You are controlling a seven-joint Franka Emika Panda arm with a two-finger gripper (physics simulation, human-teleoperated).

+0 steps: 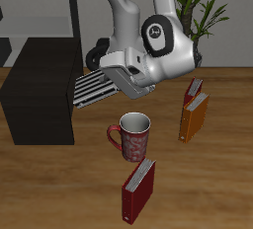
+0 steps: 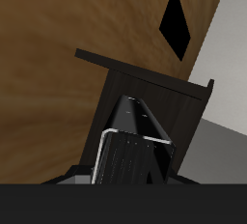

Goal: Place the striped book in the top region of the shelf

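Observation:
My gripper (image 1: 111, 79) is shut on the striped book (image 1: 91, 90) and holds it flat in the air, about level with the top of the black shelf (image 1: 40, 95). The book's free end reaches the shelf's side nearest the mug. In the wrist view the striped book (image 2: 128, 146) sticks out from between my fingers toward the shelf (image 2: 183, 102), whose black edge runs just beyond the book's end. The gripper's fingertips are mostly hidden by the book.
A red patterned mug (image 1: 130, 135) stands on the wooden table below my gripper. A dark red book (image 1: 138, 190) stands near the front edge. An orange book (image 1: 194, 114) stands beside the arm. A grey open-frame rack (image 1: 44, 6) rises behind the shelf.

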